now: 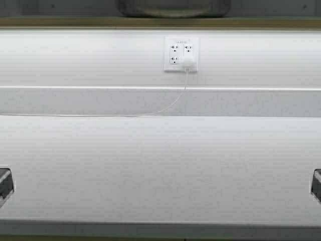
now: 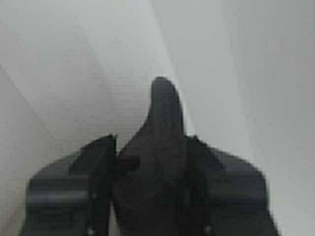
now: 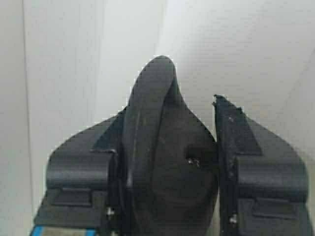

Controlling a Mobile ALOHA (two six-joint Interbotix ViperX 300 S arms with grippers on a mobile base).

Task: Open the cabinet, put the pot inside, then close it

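Countertop white, matt, smooth; fingers black plastic (matt).

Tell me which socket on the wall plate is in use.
The lower-right one: a white plug covers it, its cable trailing down and leftward; the other three sockets show bare slots.

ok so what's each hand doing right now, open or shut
Left hand: shut, holding nothing.
Right hand: shut, holding nothing.

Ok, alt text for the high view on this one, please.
A white counter against a white wall, where a wall outlet holds a white plug whose thin cord trails left. Dark arm parts show at both side edges; a dark pot is partly in view at the top edge.
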